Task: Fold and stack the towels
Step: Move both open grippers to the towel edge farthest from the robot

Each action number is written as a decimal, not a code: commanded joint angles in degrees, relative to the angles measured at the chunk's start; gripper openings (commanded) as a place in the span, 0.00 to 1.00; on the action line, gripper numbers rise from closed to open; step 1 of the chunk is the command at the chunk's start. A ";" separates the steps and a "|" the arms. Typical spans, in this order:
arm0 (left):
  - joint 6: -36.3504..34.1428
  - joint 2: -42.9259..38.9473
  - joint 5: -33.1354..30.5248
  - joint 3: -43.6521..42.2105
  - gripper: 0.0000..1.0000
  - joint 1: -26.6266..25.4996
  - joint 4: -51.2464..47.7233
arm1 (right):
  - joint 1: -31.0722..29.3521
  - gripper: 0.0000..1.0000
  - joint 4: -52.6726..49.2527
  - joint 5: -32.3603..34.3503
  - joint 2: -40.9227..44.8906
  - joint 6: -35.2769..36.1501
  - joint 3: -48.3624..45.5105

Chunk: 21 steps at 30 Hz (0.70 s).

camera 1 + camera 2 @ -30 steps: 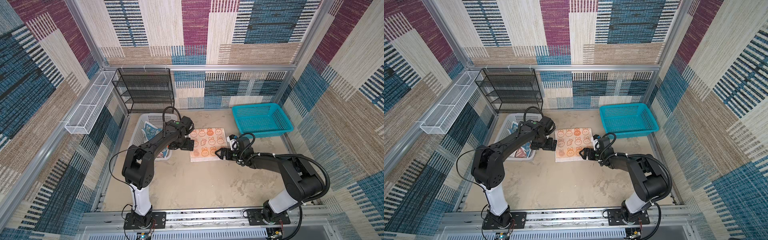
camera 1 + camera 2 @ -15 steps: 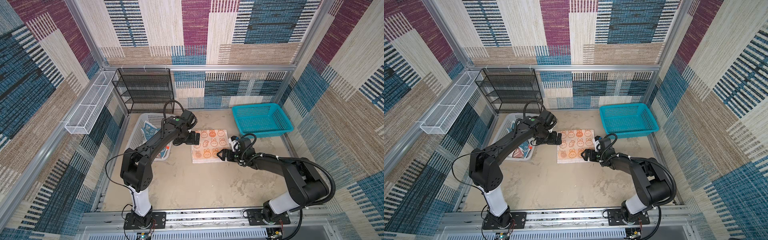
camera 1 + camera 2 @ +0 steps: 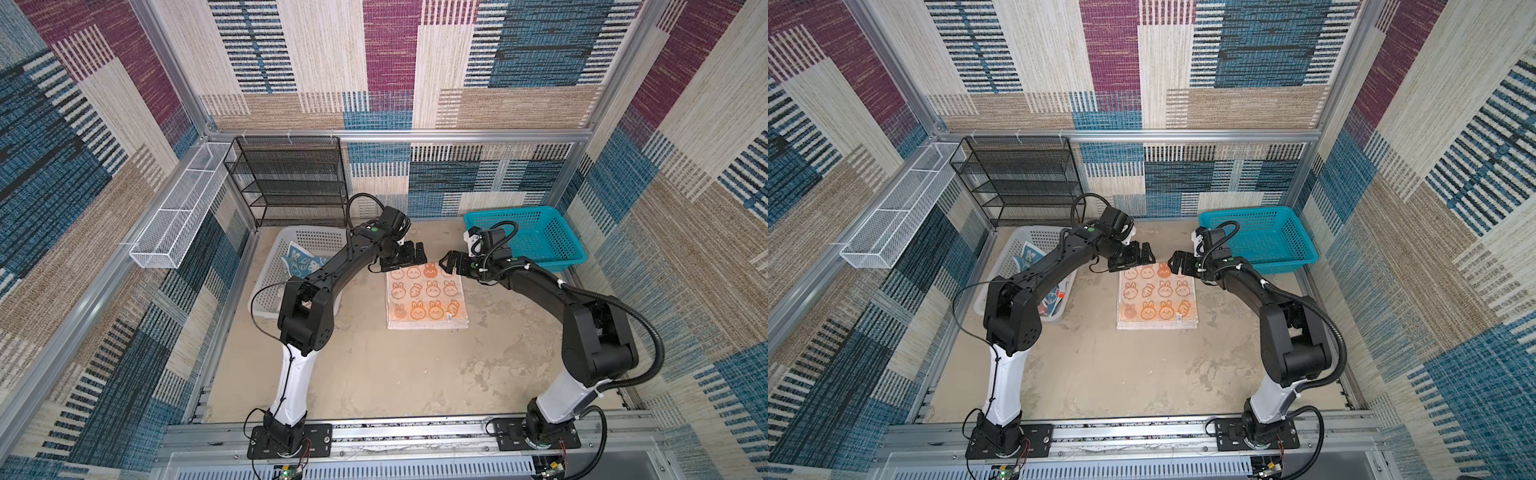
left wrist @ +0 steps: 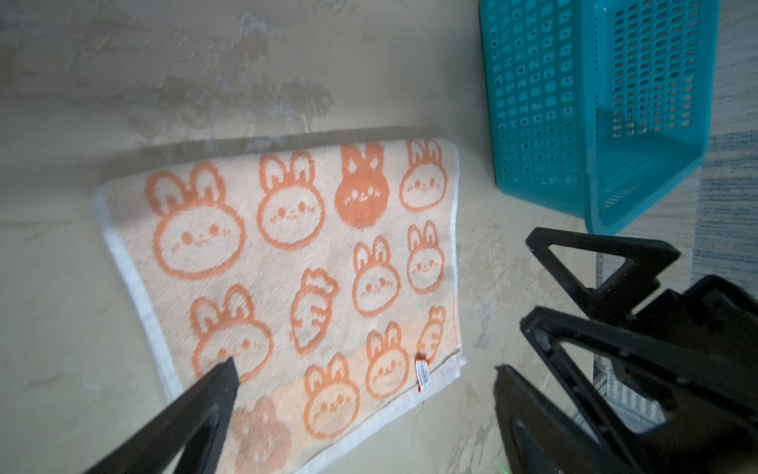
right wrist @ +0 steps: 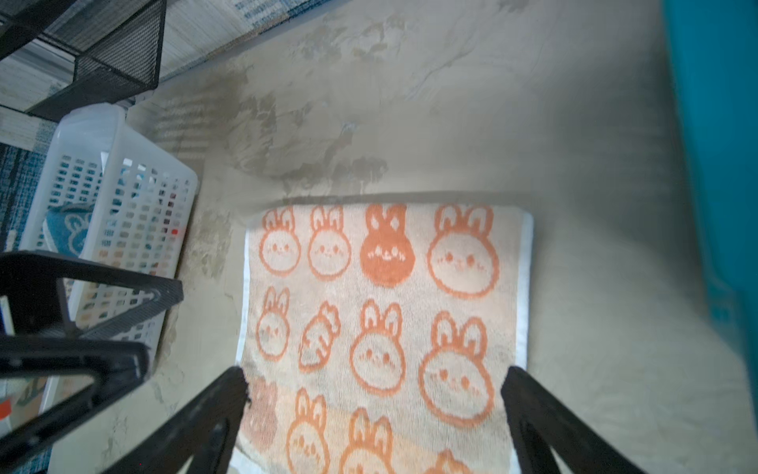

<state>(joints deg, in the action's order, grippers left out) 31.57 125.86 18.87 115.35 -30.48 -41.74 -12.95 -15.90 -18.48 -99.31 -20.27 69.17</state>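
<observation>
- We are hovering our left gripper (image 3: pixel 417 254), spread wide and empty, over the 11 o'clock corner of the orange towel (image 3: pixel 426 297).
- Our right gripper (image 3: pixel 446 262) is gaping empty over its 1 o'clock corner.

Black arms (image 3: pixel 316 307), white lower links (image 3: pixel 293 374), looping black cables (image 3: pixel 653 345).

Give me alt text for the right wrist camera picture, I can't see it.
An orange rabbit towel lies flat on the beige table, seen between the fingers of the open right gripper. Nearby are a white basket holding a blue towel, the open left gripper and a teal basket.
</observation>
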 commanded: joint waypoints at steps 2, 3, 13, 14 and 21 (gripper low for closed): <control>4.85 4.41 2.34 3.35 1.00 1.67 4.37 | 0.56 0.99 0.57 -3.46 -6.92 -1.24 5.75; 5.23 5.66 2.36 4.23 1.00 2.27 4.64 | 0.56 0.99 0.89 -3.91 -8.73 -1.71 6.80; 3.15 11.28 2.60 3.20 1.00 5.01 4.80 | 0.57 0.99 3.00 -5.50 -18.00 -2.30 9.79; 2.60 11.15 2.04 2.36 1.00 5.07 4.91 | 0.58 0.99 3.03 -5.36 -18.39 -2.13 9.76; 1.65 7.95 0.77 -7.07 1.00 6.00 7.80 | 0.47 0.99 4.35 -4.80 -18.21 -1.48 6.01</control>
<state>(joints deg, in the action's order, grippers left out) 34.22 134.80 21.56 111.28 -24.75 -33.34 -12.34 -10.55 -23.70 -117.51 -21.71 76.82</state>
